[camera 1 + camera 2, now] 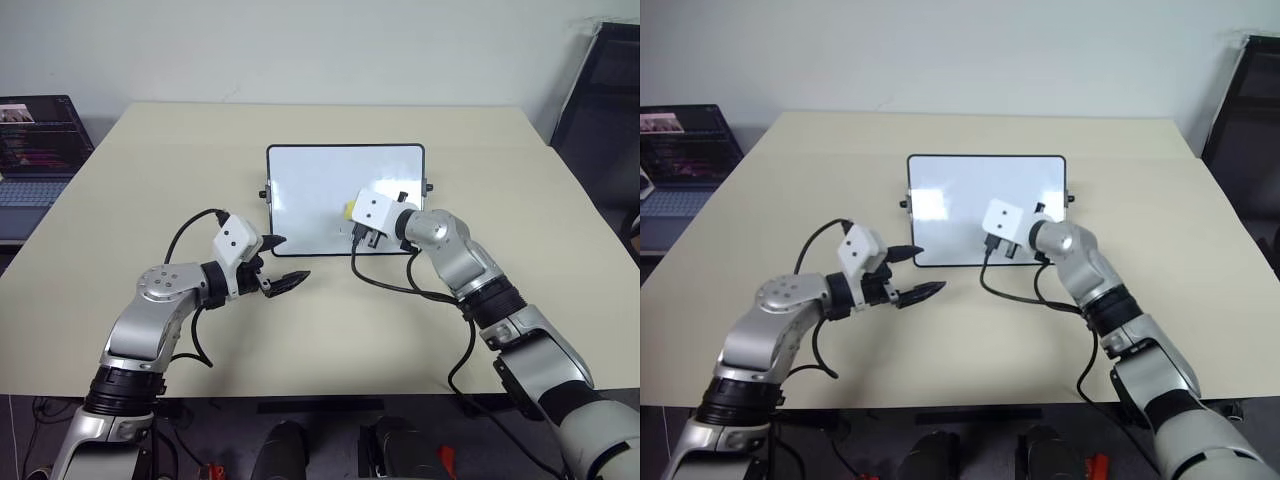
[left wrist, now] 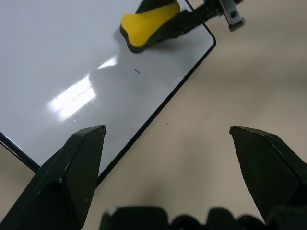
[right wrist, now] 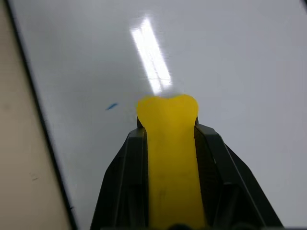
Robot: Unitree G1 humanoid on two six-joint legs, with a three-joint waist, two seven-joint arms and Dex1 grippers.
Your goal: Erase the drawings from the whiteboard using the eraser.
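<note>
Gripping eraser (image 3: 170, 158) on whiteboard (image 1: 320, 175), right gripper (image 3: 168, 139) hides its black underside; one faint blue mark (image 3: 112, 106) beside it; left gripper (image 1: 278, 264) spread apart near board's corner.

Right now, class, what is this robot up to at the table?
The robot is wiping a whiteboard that lies flat on the beige table. Its right gripper is shut on the yellow eraser and holds it over the board's near part. Almost all of the board is clean; one small blue mark remains beside the eraser, close to the board's edge. The left gripper is open and holds nothing, poised above the table by the board's near left corner.
</note>
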